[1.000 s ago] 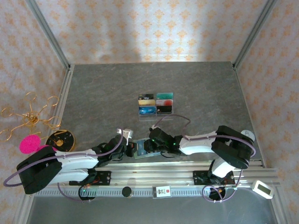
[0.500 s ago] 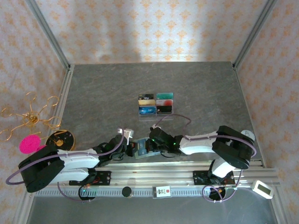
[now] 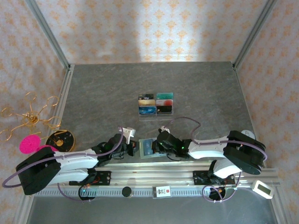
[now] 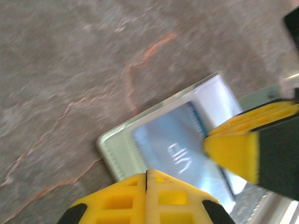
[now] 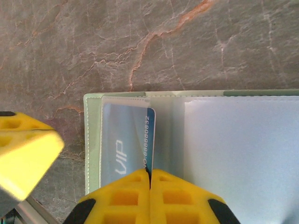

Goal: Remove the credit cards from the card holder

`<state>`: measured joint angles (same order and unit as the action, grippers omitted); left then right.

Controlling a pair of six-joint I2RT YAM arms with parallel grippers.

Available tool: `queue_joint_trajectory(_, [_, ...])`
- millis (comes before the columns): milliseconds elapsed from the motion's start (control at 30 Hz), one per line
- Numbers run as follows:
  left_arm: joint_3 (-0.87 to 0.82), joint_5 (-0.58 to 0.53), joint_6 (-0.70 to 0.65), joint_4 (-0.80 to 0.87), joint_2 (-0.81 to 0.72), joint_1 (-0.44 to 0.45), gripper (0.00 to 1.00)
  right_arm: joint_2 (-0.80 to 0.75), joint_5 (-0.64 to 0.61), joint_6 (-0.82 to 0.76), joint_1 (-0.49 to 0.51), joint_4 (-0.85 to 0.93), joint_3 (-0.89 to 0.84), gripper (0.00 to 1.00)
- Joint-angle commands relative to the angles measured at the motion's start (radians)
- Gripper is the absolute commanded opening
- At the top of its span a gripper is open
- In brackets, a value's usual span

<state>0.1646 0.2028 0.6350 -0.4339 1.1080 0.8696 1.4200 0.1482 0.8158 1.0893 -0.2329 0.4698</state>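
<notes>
Along the left of the overhead view, a slanting metal frame post bounds the grey stone-patterned table [image 3: 103, 93]. Its middle and far parts lie open. Outside that post stand a gold wire rack [image 3: 28, 116], a pink disc [image 3: 30, 143] and a round black-and-gold disc [image 3: 60, 139].

At lower centre the card holder [image 3: 147, 148] lies unfolded and flat, near the metal rail [image 3: 154, 175] at the table's near edge, so we see little room on that side. The left gripper [image 4: 146, 173] reaches it from the left, yellow fingers pressed together at the holder's edge. The right gripper [image 5: 150, 173] reaches it from the right, its fingers likewise closed tight. Its tips sit at the right edge of the blue card [image 5: 119, 144], which is in the holder's left clear pocket. We cannot tell whether they pinch anything. The two grippers crowd each other over the holder.

Above centre, well apart from the holder, sits a clear tray of coloured cards [image 3: 156, 104]. At lower right, beyond the rail, lies a small white device [image 3: 262, 188].

The blue card reads "VIP". A row of digits runs along its edge, too small for us to read surely.
</notes>
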Motion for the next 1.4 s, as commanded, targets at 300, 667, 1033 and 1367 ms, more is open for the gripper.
queue_joint_trajectory(300, [0.053, 0.026, 0.023, -0.122, 0.201, 0.056, 0.0, -0.002, -0.016, 0.029, -0.015, -0.053, -0.034, 0.07])
queue_joint_trajectory(667, [0.054, 0.023, 0.015, -0.109, 0.202, 0.055, 0.0, -0.03, -0.017, 0.049, -0.03, -0.08, -0.072, 0.0])
queue_joint_trajectory(1033, [0.021, 0.053, 0.025, -0.173, 0.228, 0.043, 0.0, -0.086, 0.012, 0.065, -0.048, -0.12, -0.133, 0.0])
queue_joint_trajectory(1367, [0.036, 0.056, 0.016, -0.158, 0.23, 0.042, 0.0, -0.067, -0.009, 0.068, -0.048, -0.098, -0.116, 0.0])
